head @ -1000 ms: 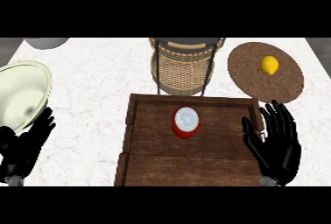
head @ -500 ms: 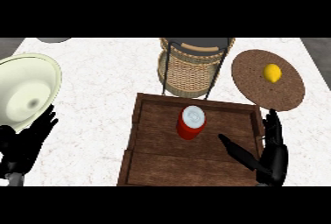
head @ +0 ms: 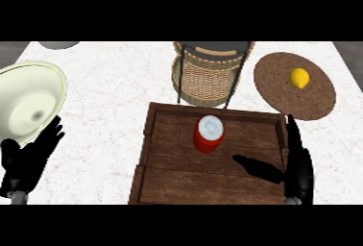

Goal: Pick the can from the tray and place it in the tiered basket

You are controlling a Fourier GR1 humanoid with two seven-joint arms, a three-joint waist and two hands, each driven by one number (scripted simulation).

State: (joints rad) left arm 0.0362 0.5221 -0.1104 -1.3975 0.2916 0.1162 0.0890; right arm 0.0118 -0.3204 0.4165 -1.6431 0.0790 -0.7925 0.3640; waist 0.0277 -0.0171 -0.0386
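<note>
One red can [head: 209, 134] standing upright in wooden tray [head: 212, 190]; right robot hand [head: 292, 166] hovering open beside it, holding nothing; reach step; next needing fingers curling round can, then lifting toward tiered basket [head: 210, 74]; left robot hand [head: 28, 161] resting open.

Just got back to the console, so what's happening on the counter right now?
The red can stands upright in the wooden tray, and nothing holds it yet. The right hand is open over the tray's right side, thumb pointing toward the can but clear of it. The left hand rests open at the lower left, beside the pale bowl. The tiered basket stands just behind the tray, with no can in it. A lemon lies on a round brown mat at the right.
</note>
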